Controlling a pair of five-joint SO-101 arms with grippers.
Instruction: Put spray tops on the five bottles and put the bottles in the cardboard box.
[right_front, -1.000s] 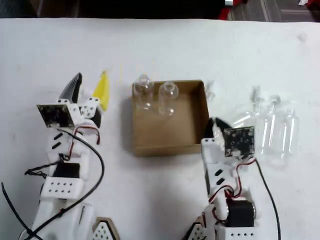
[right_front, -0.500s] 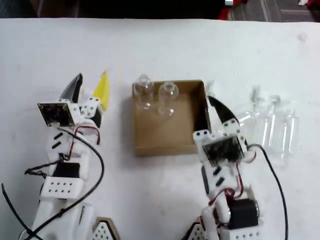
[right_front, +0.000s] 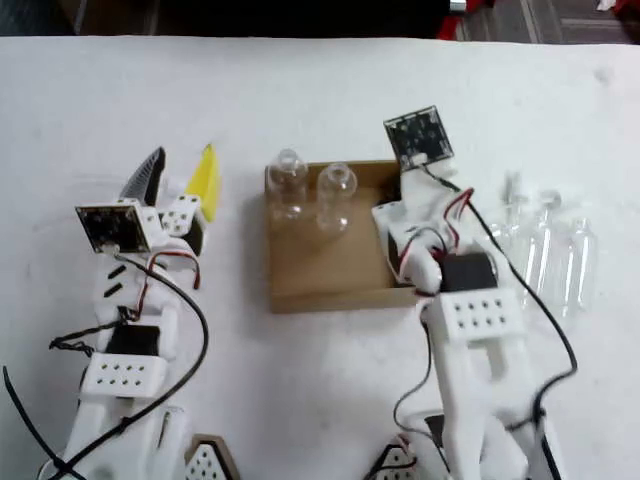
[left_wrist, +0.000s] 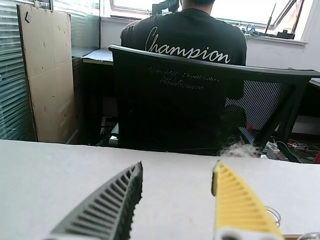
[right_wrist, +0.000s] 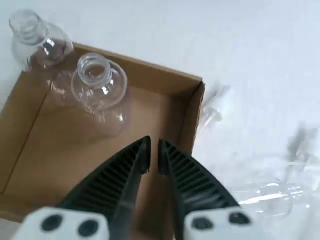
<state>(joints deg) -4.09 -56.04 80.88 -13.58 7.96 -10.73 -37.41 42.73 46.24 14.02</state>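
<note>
R end effector (right_wrist: 153, 150) above cardboard box (right_wrist: 192, 107) w/ 2 bottles (right_wrist: 97, 82).

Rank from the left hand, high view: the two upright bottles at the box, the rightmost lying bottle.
From the left hand:
1. Corner bottle, at the cardboard box's back left corner.
2. Second upright bottle, just right of it, inside the box.
3. Rightmost lying bottle, beyond the box's right side.

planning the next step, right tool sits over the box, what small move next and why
Probably slide the right tool past the box wall toward the spray top lying on the table beside it, and open it: the two upright bottles have bare necks, and the tool is shut and empty.
</note>
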